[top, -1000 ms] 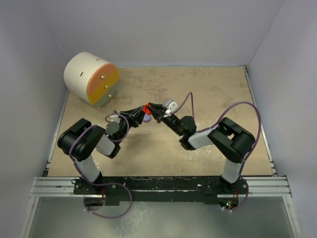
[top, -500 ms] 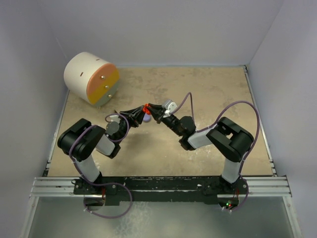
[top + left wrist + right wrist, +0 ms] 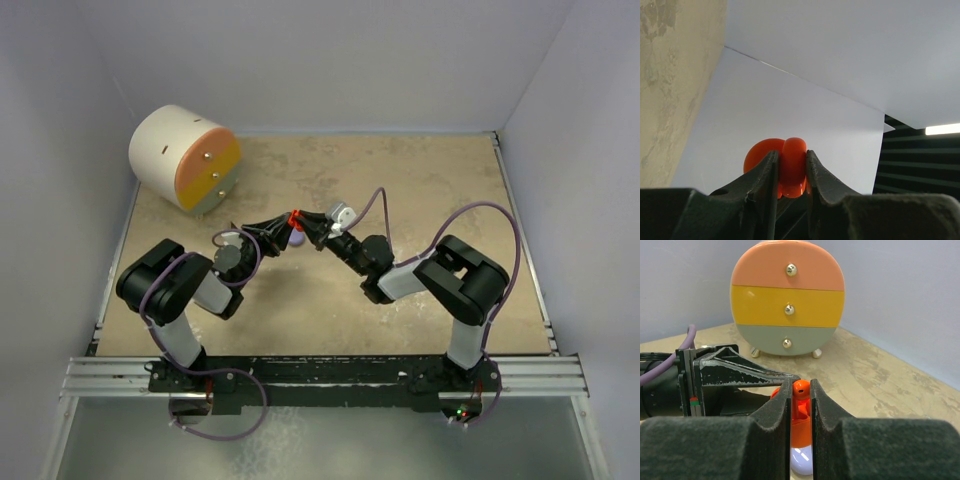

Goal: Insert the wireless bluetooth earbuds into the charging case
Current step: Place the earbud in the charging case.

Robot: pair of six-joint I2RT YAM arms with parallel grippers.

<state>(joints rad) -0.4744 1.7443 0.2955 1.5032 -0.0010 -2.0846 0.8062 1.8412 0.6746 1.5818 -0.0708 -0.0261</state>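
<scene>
My two grippers meet above the middle of the table. My left gripper (image 3: 284, 227) (image 3: 791, 159) is shut on a red round charging case (image 3: 792, 165), whose second red half (image 3: 757, 152) sticks out to the left. My right gripper (image 3: 307, 222) (image 3: 800, 386) is shut on a tiny red earbud (image 3: 801, 388), held just over the red case (image 3: 801, 432). The red parts show as a small spot in the top view (image 3: 293, 218). A pale lavender round piece (image 3: 801, 460) (image 3: 297, 238) lies just below them. The other earbuds are out of view.
A round white mini drawer chest (image 3: 185, 157) with orange, yellow and grey-green fronts (image 3: 788, 302) stands at the back left. White walls (image 3: 560, 120) enclose the beige table (image 3: 430, 180) on three sides.
My right arm has dipped slightly, with the earbud still in it. The left arm has stayed still.
</scene>
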